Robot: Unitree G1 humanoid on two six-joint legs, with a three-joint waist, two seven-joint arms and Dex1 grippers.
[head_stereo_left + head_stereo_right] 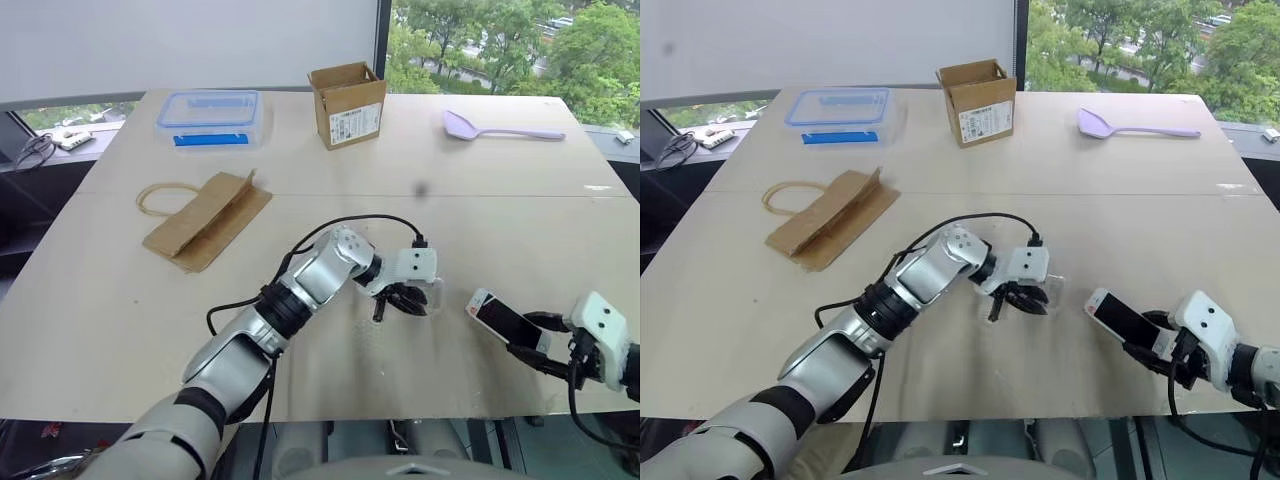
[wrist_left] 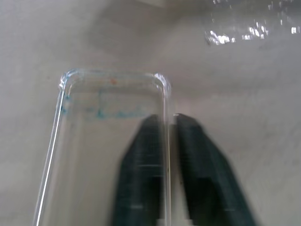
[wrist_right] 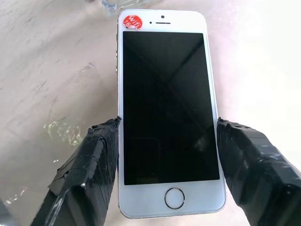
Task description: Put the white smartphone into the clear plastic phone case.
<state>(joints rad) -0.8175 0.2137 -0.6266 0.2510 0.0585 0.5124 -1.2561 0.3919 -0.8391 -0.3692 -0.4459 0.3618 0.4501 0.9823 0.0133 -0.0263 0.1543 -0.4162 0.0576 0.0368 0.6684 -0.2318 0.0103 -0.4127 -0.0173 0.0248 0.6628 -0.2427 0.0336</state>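
Note:
The clear plastic phone case (image 2: 108, 141) lies low over the table in front of me, just right of centre (image 1: 433, 291). My left gripper (image 1: 402, 302) points down and to the right at it. Its two black fingers (image 2: 202, 165) straddle the case's long rim, one seen through the shell, and stand barely apart with a thin gap beside the rim. The white smartphone (image 3: 167, 108), screen up with a red sticker at its far end, sits tilted above the table at the right (image 1: 505, 320). My right gripper (image 3: 167, 125) is shut on its two long sides.
On the far side of the table (image 1: 500, 230) are a clear box with a blue-rimmed lid (image 1: 210, 118), an open cardboard box (image 1: 347, 103) and a lilac spatula (image 1: 500, 130). A folded brown paper bag (image 1: 208, 220) lies at the left. The table's front edge is close below both grippers.

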